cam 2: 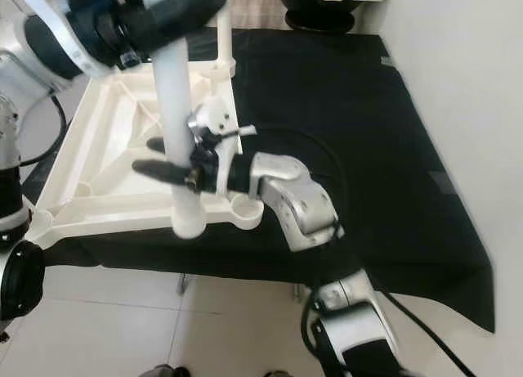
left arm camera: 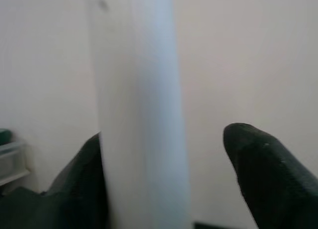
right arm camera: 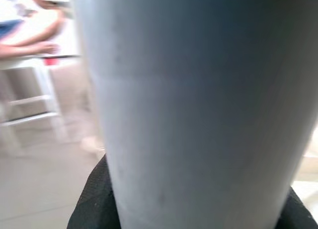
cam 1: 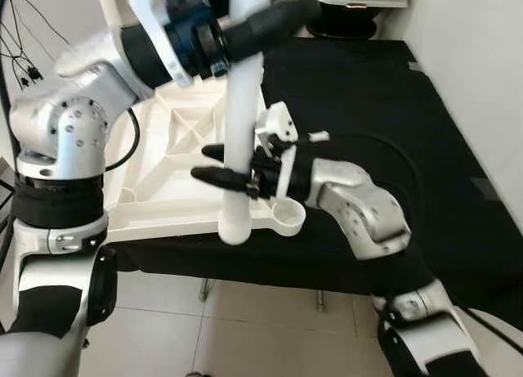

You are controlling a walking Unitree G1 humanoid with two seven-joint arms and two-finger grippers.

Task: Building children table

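Note:
A white table top (cam 1: 176, 160) lies upside down on a black cloth. A long white table leg (cam 1: 243, 107) stands upright in the air, its lower end just left of the top's near right corner socket (cam 1: 288, 213). My right gripper (cam 1: 211, 164) is shut on the leg's lower part, one black finger on each side of it. My left gripper (cam 1: 278, 17) reaches around the leg's upper part. In the left wrist view the leg (left arm camera: 139, 114) rests against one finger, while a gap separates it from the other finger (left arm camera: 268, 169). The leg (right arm camera: 198, 90) looms close in the right wrist view.
The black cloth (cam 1: 368, 91) covers a low surface with free room to the right. A dark round object (cam 1: 343, 17) sits at the back. A white wall (cam 1: 482, 83) is on the right, tiled floor (cam 1: 245, 328) in front. A person's arm (right arm camera: 30, 45) shows far off.

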